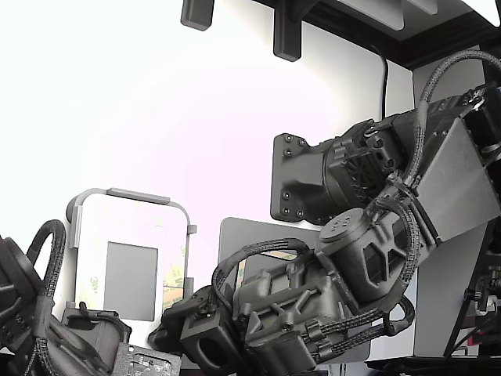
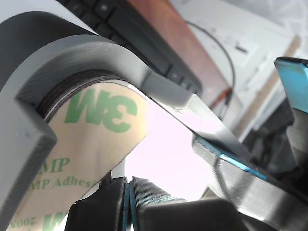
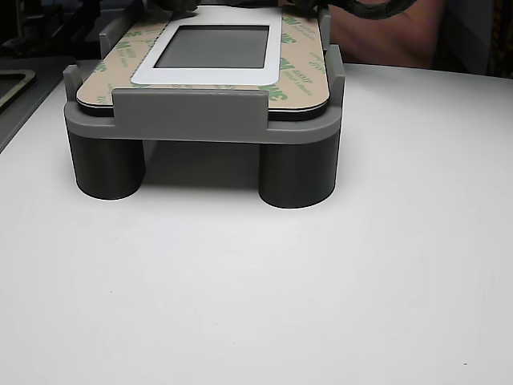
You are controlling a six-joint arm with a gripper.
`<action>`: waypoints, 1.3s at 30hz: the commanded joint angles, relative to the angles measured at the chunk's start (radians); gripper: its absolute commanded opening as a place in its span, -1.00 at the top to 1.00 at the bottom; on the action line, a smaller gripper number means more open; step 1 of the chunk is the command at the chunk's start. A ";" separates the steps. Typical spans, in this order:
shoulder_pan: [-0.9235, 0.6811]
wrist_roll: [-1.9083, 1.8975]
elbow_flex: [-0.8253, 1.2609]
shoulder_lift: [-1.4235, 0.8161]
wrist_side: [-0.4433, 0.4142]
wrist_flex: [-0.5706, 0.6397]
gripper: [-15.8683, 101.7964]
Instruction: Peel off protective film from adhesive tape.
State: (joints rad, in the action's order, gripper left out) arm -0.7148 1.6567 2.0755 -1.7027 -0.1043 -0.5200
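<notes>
gripper (image 2: 129,199) pads pressed together w/ almost no gap, right at the edge of the yellow green-printed film (image 2: 91,144), film lying flat in the grey holder (image 3: 200,120) on white table (image 3: 321,305)

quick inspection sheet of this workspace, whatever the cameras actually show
surface: white table, bare in front of the fixture
job's things: grey fixture on round legs holds a flat panel; tan protective film with green print frames its white border and grey window
clutter: a second grey tray beside the fixture
grippers: gripper pads pressed together at the film's edge; whether film is pinched cannot be told
cables: braided sleeving looped along the arm; thin black cable behind
surroundings: keyboard in the wrist view; adhesive tape discernible by its printed 3M film
</notes>
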 commanded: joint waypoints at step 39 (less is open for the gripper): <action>-0.006 -0.014 -0.023 -0.049 -0.017 -0.038 0.90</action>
State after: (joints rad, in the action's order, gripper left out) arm -0.7271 1.6444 2.0693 -1.7227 -0.1197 -0.5660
